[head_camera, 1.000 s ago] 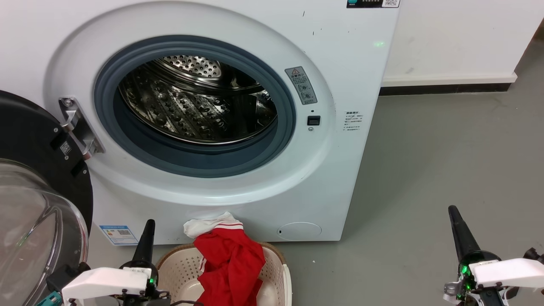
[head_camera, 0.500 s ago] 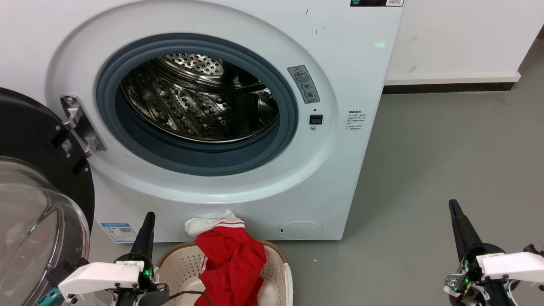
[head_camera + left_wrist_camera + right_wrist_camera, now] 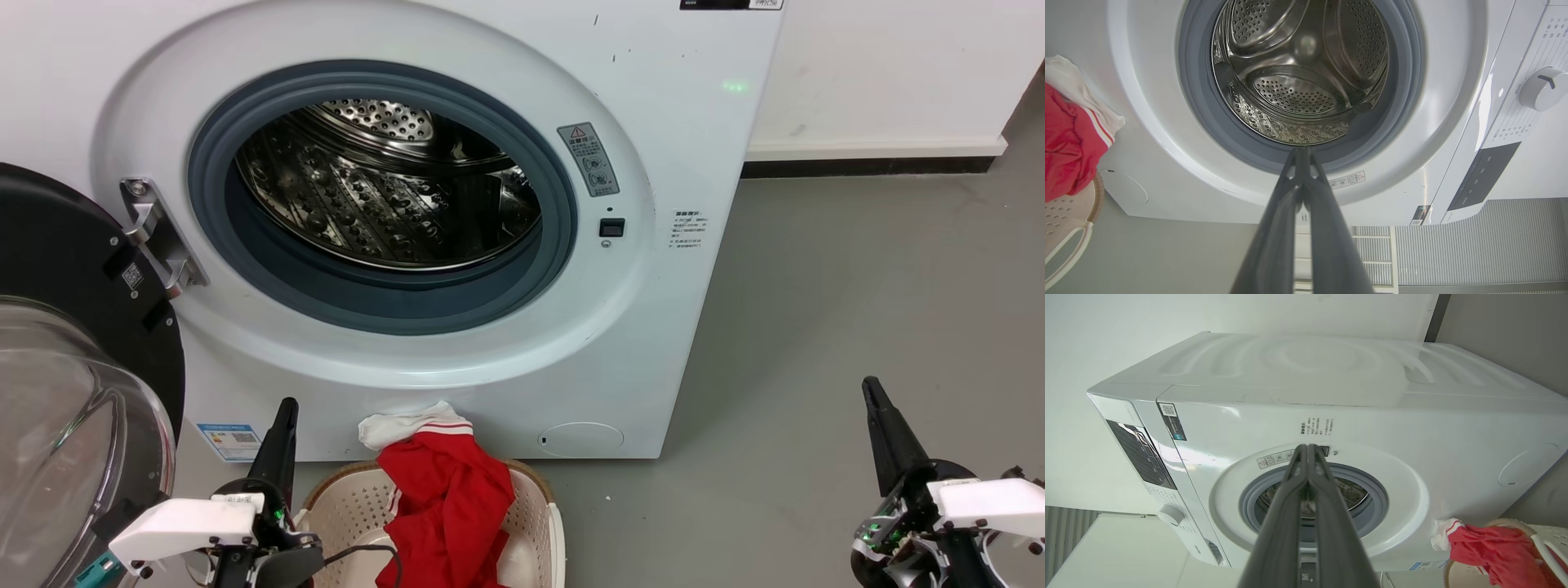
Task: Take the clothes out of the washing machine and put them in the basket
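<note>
Left gripper (image 3: 282, 433), right gripper (image 3: 886, 433): jaws together, holding nothing. Clothes (image 3: 445, 498): in basket (image 3: 343, 510) just right of left gripper, cuff (image 3: 400, 426) over far rim. Washing machine (image 3: 653, 286) ahead: drum (image 3: 384, 196) looks empty. Transfer seemingly finished; next, perhaps only a drum check.

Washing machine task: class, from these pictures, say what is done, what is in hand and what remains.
Done: the drum is empty and the clothes lie in the basket. In hand: nothing; the left gripper and right gripper are shut, holding nothing. Left: perhaps tucking in the white cuff hanging outside the basket.
</note>
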`<state>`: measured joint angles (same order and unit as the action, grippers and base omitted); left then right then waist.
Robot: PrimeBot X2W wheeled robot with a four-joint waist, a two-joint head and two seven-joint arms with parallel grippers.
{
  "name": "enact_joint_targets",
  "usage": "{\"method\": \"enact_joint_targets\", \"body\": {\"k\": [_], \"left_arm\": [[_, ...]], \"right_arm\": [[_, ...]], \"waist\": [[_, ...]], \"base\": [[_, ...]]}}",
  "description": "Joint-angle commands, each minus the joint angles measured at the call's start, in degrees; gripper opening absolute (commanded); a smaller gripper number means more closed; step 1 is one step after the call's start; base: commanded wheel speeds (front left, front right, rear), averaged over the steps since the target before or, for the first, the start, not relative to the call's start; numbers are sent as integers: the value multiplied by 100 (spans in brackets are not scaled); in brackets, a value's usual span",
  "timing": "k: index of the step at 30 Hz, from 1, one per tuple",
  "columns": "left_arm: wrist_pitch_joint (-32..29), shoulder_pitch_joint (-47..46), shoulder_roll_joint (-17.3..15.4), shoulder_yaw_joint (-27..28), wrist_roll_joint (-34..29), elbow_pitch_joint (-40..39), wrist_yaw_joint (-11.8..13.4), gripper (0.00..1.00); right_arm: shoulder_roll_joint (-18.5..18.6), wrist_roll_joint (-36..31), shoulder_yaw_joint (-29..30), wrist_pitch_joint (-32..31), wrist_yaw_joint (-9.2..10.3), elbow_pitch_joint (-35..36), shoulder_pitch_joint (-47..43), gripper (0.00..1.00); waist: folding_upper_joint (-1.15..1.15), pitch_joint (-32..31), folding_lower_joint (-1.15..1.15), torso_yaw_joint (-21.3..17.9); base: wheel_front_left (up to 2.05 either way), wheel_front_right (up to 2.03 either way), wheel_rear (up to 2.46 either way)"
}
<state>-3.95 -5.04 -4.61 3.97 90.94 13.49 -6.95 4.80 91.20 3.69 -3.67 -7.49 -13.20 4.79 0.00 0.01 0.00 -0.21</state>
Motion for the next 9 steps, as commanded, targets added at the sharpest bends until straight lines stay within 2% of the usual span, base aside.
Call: {"method": "enact_joint_targets", "body": {"k": [1, 9], "left_arm": [[-38, -104, 16, 26, 126, 21, -43, 0], [-104, -125, 29, 59, 325, 57, -75, 0]], "right_arm": [[-13, 133, 20, -42, 0, -34, 133, 0], [-26, 322, 53, -114, 0, -86, 156, 0]], "waist": [[0, 4, 0, 4], [0, 17, 0, 21]], "base": [[0, 0, 0], [0, 0, 0]]}}
